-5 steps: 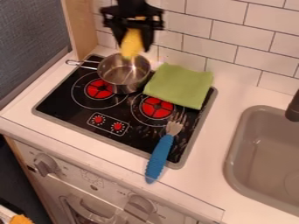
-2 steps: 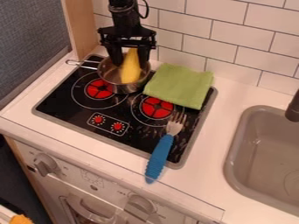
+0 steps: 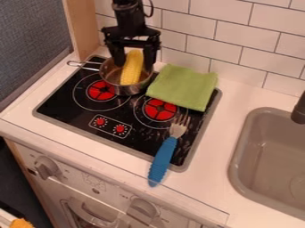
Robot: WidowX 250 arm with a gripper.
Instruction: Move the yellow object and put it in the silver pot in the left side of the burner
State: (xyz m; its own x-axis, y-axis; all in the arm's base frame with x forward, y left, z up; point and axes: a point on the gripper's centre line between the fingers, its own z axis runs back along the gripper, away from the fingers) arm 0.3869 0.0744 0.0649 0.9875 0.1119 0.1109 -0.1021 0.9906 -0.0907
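Note:
The black gripper (image 3: 136, 63) hangs over the silver pot at the back left of the stove. Its fingers stand apart, one on each side of the yellow corn cob (image 3: 132, 69), with a gap visible beside the cob. That cob is tilted inside the silver pot (image 3: 125, 90), its lower end down in the bowl and its top reaching up between the fingers. The pot's handle points left, and the right finger hides part of the rear rim.
A green cloth (image 3: 183, 87) lies right of the pot on the black cooktop (image 3: 77, 113). A fork with a blue handle (image 3: 162, 160) lies across the cooktop's front right. The sink (image 3: 271, 156) and its dark faucet are at the right, and a tiled wall (image 3: 244, 35) stands behind.
The gripper came down to the pot and lowered the cob into it. Since the middle frame the cob has shifted slightly and the gripper has let it go.

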